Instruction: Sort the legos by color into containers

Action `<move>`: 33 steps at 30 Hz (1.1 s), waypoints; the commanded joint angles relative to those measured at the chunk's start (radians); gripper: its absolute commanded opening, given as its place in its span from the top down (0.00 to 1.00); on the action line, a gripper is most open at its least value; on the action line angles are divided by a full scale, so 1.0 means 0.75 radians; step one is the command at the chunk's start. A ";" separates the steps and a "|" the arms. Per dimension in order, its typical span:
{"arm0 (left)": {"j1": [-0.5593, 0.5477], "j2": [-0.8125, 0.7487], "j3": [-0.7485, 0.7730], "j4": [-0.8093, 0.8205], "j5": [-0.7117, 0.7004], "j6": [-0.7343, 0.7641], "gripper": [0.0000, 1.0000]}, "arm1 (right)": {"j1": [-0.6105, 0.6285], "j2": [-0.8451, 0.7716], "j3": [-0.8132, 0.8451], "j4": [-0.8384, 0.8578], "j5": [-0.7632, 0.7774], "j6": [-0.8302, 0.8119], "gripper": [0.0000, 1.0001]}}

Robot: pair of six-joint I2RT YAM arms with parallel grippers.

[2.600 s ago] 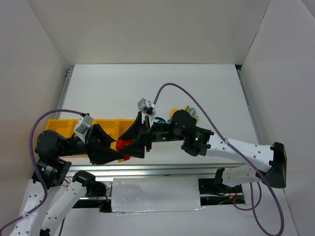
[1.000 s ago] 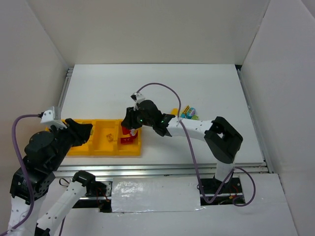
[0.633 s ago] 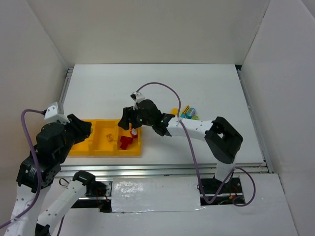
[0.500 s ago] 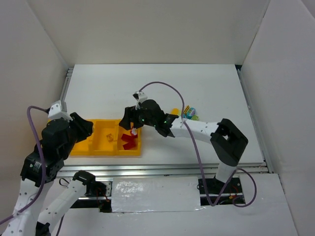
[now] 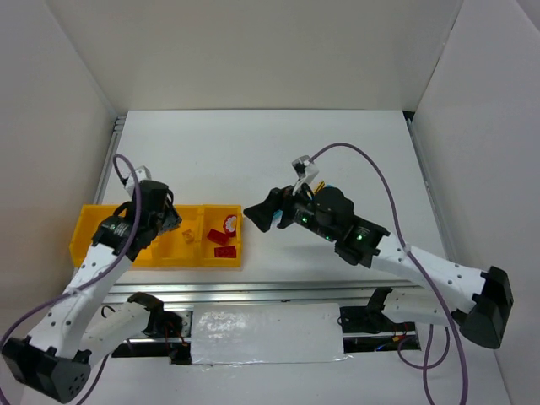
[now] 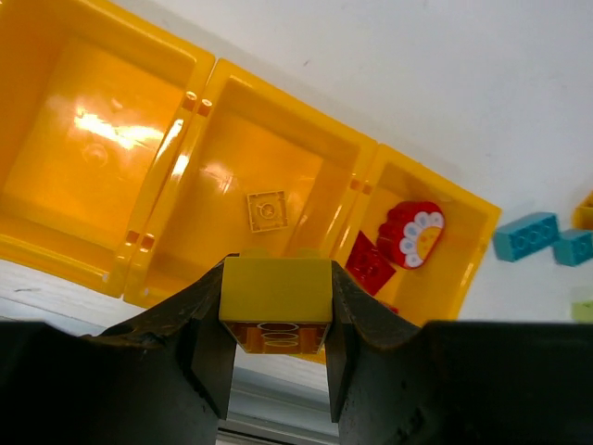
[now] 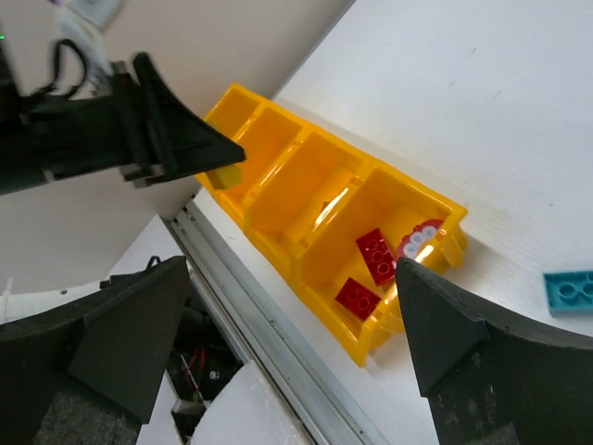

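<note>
The containers are one yellow tray with four compartments in a row at the table's near left. My left gripper is shut on a yellow lego and hangs over the tray, near the compartment holding a flat yellow lego. The rightmost compartment holds two red legos and a red piece with white dots. My right gripper is open and empty, just right of the tray and above the table. From above, the left gripper is over the tray's middle and the right gripper is beside its right end.
Loose legos lie on the white table right of the tray: two teal ones, a yellow one and a light green one. A metal rail runs along the near table edge. White walls enclose the table.
My right gripper opened over the rightmost compartment, left a red lego there and drew back to the right. My left arm came down over the tray.
</note>
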 commanded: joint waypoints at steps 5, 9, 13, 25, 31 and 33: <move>0.031 0.197 -0.140 0.262 -0.048 -0.140 0.89 | -0.009 -0.264 -0.147 -0.186 0.172 -0.029 0.00; 0.039 0.289 -0.177 0.305 -0.073 -0.183 0.90 | -0.019 -0.364 -0.190 -0.225 0.200 -0.046 0.00; 0.041 0.301 -0.198 0.320 -0.103 -0.214 0.61 | -0.023 -0.405 -0.223 -0.254 0.208 -0.060 0.00; 0.041 0.310 -0.167 0.275 -0.136 -0.241 0.00 | -0.052 -0.348 -0.192 -0.297 0.259 -0.060 0.00; 0.041 0.091 -0.112 0.224 -0.061 -0.127 0.01 | -0.242 0.040 0.090 -0.630 0.382 0.061 0.00; 0.041 0.044 -0.075 0.193 -0.003 -0.045 0.00 | -0.279 0.224 0.224 -0.734 0.443 0.085 0.00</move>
